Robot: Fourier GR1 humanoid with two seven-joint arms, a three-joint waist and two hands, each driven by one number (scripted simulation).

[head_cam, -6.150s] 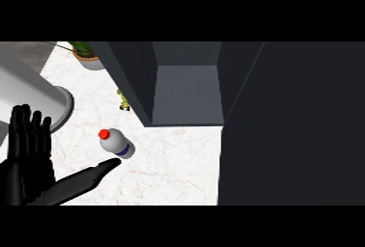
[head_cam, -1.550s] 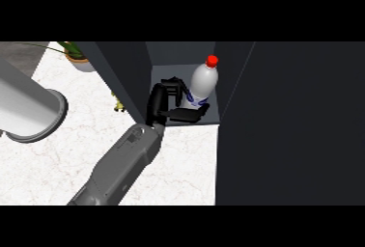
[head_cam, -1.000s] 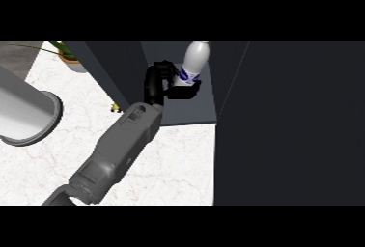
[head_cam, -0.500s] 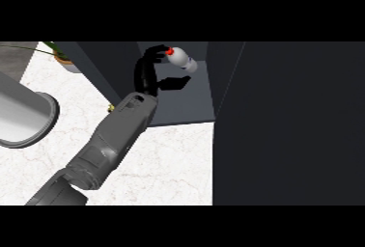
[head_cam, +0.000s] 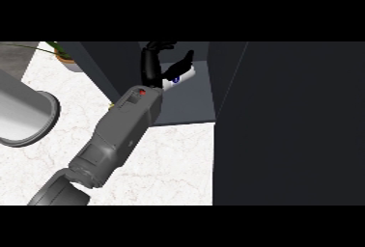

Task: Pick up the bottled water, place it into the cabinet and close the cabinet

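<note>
Far left: a grey cylinder [head_cam: 21, 118] and potted plant [head_cam: 64, 53] on the counter [head_cam: 164, 164]. Centre: left hand [head_cam: 153, 60] deep inside the open cabinet [head_cam: 189, 103], fingers spread, apparently letting go of the bottled water [head_cam: 176, 77] lying beside the thumb. Right: dark cabinet door [head_cam: 299, 120], not yet swung shut.

The bench [head_cam: 178, 154] is white, veined in grey. The cabinet [head_cam: 285, 120] is dark grey, the bottle [head_cam: 178, 76] white with blue, the hand [head_cam: 153, 60] black, the plant pot [head_cam: 69, 60] terracotta.
</note>
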